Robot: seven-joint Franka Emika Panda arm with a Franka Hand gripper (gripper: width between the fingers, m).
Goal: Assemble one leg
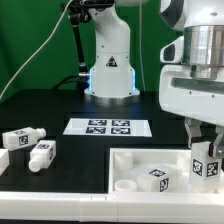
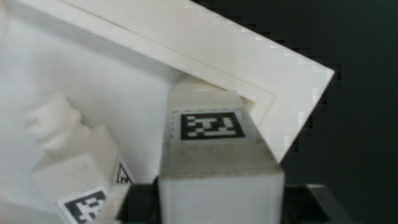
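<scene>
- Gripper (image 1: 206, 150) jaws pinch a chunky white plastic leg (image 1: 205, 165) with a fiducial tag, upright over the large white square tray-like piece (image 1: 130, 160).
- Second tagged leg (image 1: 156, 178) lies in the tray.
- Two more legs (image 1: 30, 145) at the exterior view's left.
- Flat white marker board (image 1: 108, 127) farther back.

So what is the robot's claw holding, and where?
The gripper holds one white leg by its upper end, above the tray-like piece.

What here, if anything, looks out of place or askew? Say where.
Two legs lie tipped on their sides on the black table at the exterior view's left, pointing different ways. Another lies loose inside the white tray piece. The hand grips a fourth leg upright. Nothing looks damaged.
</scene>
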